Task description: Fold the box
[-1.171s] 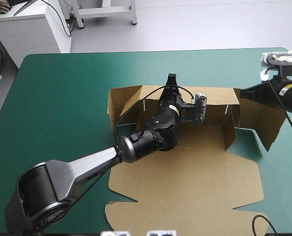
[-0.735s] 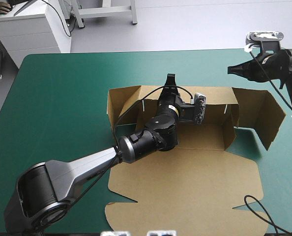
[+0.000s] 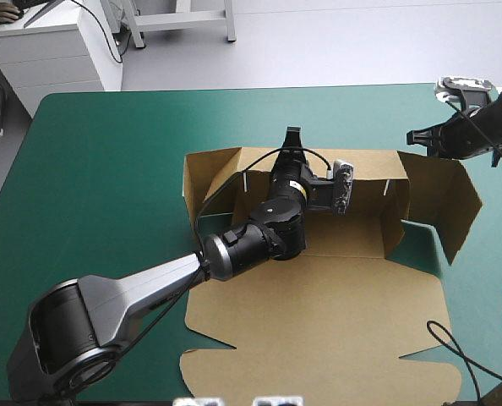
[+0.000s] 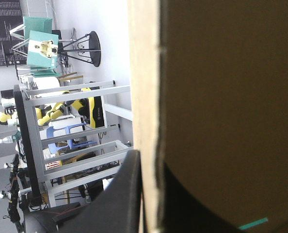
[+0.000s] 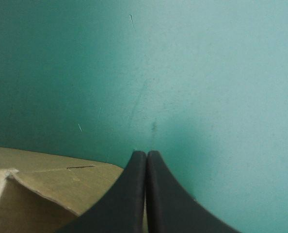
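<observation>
Now | left gripper pinches the far wall of the brown box, mid-table on the teal-green cover | right gripper, fingers pressed together, has come down at the right flap's far edge | flap leans outward, likely still needs raising

The box is brown board — matt, with a pale, fibrous cut edge. The teal-green cover looks smooth and matt, faintly scratched; the right gripper has black fingers, smooth and dull.

Grey floor beyond table w/ teal-green cover, white cabinet nr far-left corner.
</observation>
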### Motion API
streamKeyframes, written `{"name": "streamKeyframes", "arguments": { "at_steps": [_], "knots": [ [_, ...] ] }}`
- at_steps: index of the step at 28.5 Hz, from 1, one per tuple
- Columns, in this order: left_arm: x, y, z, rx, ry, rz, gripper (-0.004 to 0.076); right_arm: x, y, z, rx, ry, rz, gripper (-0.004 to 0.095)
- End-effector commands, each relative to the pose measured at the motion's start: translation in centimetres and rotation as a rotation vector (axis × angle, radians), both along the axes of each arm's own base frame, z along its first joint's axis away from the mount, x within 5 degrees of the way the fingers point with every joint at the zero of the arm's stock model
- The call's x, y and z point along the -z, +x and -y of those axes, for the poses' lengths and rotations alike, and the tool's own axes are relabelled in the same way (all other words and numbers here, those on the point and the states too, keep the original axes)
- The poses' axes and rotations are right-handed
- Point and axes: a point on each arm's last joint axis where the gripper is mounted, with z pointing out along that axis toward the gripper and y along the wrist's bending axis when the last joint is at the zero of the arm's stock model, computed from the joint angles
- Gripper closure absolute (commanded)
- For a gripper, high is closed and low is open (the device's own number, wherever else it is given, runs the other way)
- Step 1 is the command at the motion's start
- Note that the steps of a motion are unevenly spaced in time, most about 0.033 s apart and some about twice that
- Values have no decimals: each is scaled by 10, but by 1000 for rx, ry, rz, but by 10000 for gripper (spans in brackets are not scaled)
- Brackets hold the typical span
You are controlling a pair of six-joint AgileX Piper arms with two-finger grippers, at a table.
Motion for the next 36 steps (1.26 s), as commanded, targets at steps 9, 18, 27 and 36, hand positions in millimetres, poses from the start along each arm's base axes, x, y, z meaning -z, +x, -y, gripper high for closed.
{"name": "streamKeyframes", "arguments": {
  "at_steps": [9, 18, 27, 36],
  "knots": [
    [-27, -6, -11, -33, -57, 33, 731, -23, -15, 0, -32, -23, 27, 927],
    [-27, -6, -11, -33, -57, 33, 731, -21, -29, 16, -13, 5, 22, 927],
    [-27, -6, -10, -20, -64, 35, 731, -1, -50, 34, -33, 114, 57, 927],
    [-27, -6, -10, -22, -63, 34, 731, 14, -67, 35, -41, 78, 95, 927]
  ]
}}
